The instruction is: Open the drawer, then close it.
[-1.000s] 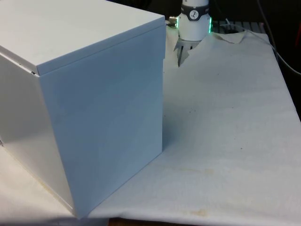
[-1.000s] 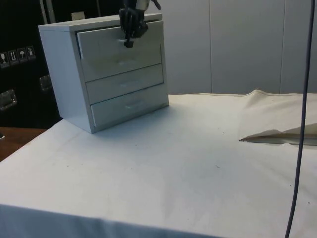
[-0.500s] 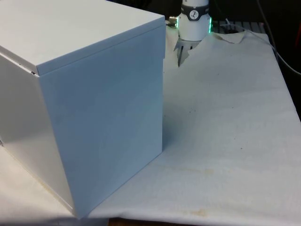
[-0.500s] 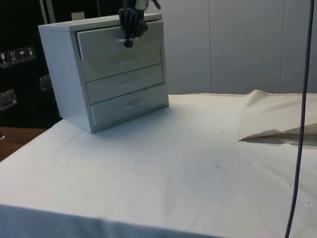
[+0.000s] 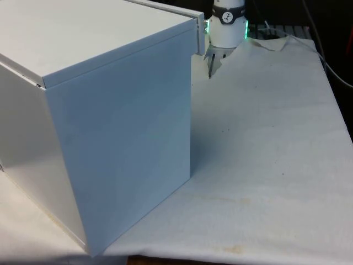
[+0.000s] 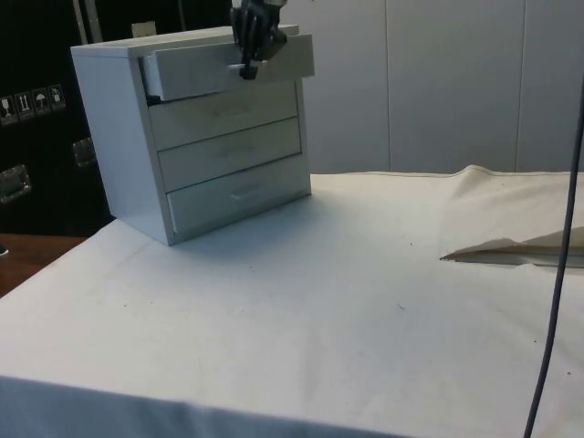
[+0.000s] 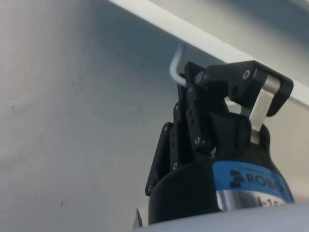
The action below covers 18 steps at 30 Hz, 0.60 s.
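Observation:
A white chest of drawers stands on the cloth and turns its back to the front view. Its top drawer is pulled partly out, and the drawer's edge juts past the chest's corner in the front view. My black gripper comes down from above and is shut on the top drawer's thin metal handle. In the wrist view the gripper is close against the drawer front. The white arm rises behind the chest.
The middle drawer and bottom drawer are shut. A raised fold of the cloth lies at the side view's right, with a dark cable hanging in front. Open cloth stretches beside the chest.
The top drawer has slid out of the chest, with the gripper on its handle moving the same way. The chest itself has stayed put.

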Tool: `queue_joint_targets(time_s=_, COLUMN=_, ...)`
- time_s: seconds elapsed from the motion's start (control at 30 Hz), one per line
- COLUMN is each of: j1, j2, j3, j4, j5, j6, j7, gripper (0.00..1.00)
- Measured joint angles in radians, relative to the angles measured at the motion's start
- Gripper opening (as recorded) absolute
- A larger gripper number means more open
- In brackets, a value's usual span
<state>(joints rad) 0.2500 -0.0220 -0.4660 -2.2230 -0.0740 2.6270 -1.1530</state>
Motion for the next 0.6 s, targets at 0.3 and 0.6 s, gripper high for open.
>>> queue_joint_targets(time_s=0.3, j1=0.002, j2=-0.092, j3=0.021, j4=-0.108, j5=-0.066, j6=0.006, j7=0.051, gripper=0.0)
queue_joint_targets(time_s=0.6, j1=0.002, j2=-0.152, j3=0.03, j4=-0.184, j5=-0.13, j6=0.024, j7=0.091, gripper=0.0)
